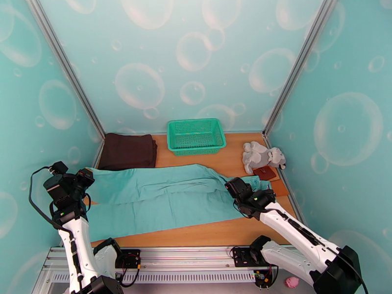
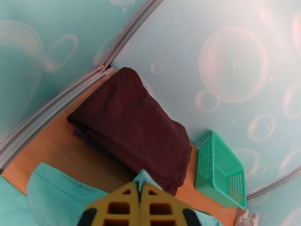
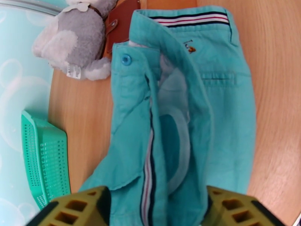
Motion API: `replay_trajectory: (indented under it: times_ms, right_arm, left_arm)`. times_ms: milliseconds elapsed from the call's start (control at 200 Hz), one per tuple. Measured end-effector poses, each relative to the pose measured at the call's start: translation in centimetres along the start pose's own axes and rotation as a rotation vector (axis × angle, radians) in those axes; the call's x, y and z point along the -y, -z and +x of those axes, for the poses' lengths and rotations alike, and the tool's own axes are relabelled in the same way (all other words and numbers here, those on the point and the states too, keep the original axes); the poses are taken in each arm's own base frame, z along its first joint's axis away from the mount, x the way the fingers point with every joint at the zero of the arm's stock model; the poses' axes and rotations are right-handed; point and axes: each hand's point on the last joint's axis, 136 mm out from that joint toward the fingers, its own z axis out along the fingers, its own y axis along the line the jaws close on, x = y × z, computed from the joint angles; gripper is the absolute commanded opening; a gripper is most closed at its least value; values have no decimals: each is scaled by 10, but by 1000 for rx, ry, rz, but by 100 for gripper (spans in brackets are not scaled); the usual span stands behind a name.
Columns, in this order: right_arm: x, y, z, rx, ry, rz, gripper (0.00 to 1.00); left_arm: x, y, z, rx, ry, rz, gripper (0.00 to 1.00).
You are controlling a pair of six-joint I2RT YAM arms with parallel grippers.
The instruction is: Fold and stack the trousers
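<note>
The light teal trousers lie lengthwise across the wooden table, leg ends to the left and waist to the right. At the left end my left gripper is shut on a leg hem; in the left wrist view a sliver of the teal cloth pokes out between its closed yellow fingers. My right gripper hovers over the waist. In the right wrist view its yellow fingers stand apart on either side of the bunched fly and striped waistband.
A green basket stands at the back centre. A dark brown folded garment lies back left, just behind the leg ends. A grey plush toy and a brown leather piece sit back right beside the waistband. Bare wood runs along the front edge.
</note>
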Motion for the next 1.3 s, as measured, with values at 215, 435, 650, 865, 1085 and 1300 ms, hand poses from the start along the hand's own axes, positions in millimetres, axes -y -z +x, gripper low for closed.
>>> replay_trajectory:
  times_ms: [215, 435, 650, 865, 1085, 1300]
  right_arm:
    - [-9, -2, -6, -13, -22, -46, 0]
    - [-48, 5, -41, 28, 5, -145, 0]
    - [-114, 3, -83, 45, 62, -339, 0]
    - [-178, -7, -92, -12, 160, -665, 0]
    - [-195, -45, -90, -102, 148, -903, 0]
    - [-216, -51, -98, -168, 115, -1119, 0]
  left_arm:
    - [0, 0, 0, 0, -3, -1, 0]
    - [-1, 0, -11, 22, -1, -26, 0]
    - [20, 12, -71, 140, -34, -56, 0]
    - [30, 16, -116, 229, -51, -102, 0]
    - [21, 1, -131, 232, -38, -148, 0]
    - [11, -7, -146, 246, -29, -190, 0]
